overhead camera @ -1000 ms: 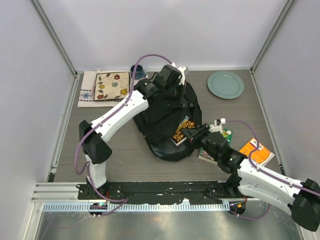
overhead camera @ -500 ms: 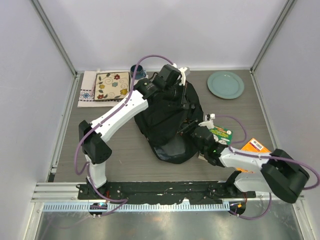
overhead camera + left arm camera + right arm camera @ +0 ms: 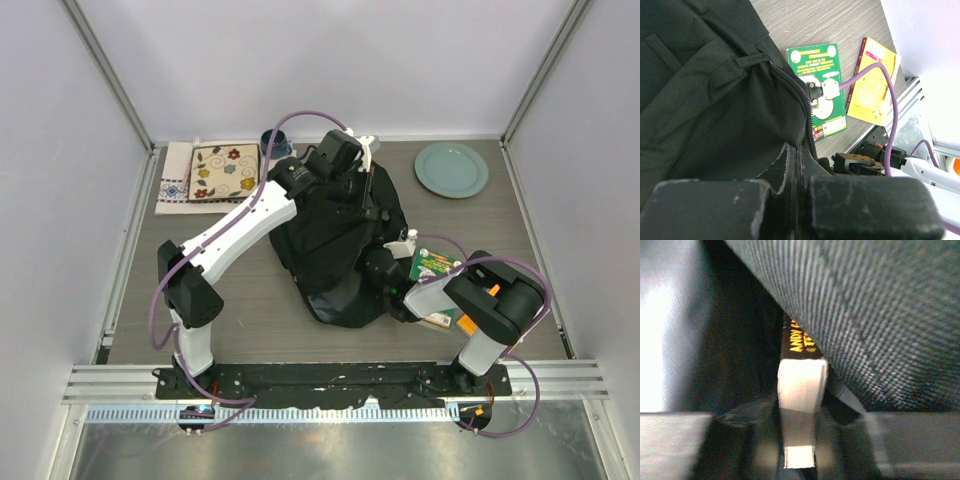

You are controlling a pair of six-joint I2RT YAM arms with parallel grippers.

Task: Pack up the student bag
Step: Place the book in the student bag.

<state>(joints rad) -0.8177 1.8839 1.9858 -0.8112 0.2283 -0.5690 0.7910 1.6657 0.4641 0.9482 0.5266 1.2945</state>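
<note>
Presently, the grey table (image 3: 240,320) carries all items. The student bag (image 3: 330,240) is the largest. It lies at the centre of the table, between my two arms, with its rounded end towards my bases.

My left gripper (image 3: 347,163) sits at the far end of the bag. In the left wrist view its fingers (image 3: 715,210) are together, and a fold of the bag (image 3: 700,90) beside the zipper (image 3: 807,115) is pinched between them. This fold is raised, so the bag mouth stands open.

My right gripper (image 3: 380,268) is at the bag's right side, with its tip out of sight under the black fabric. In the right wrist view, my right gripper (image 3: 799,440) is clamped on a book (image 3: 800,385) with a black cover and yellow lettering. The white page edge faces the camera. Bag fabric (image 3: 880,315) lies directly above the book, and a dark interior is on the left.

A patterned cloth (image 3: 173,178) lies at the far left corner, with a floral tile (image 3: 224,171) on it. A pale green plate (image 3: 452,169) rests at the far right.

A green book (image 3: 820,90) lies flat just beside the bag's right edge. A yellow book (image 3: 872,85) lies next to it, further right. A dark mug (image 3: 273,143) stands behind the tile.
</note>
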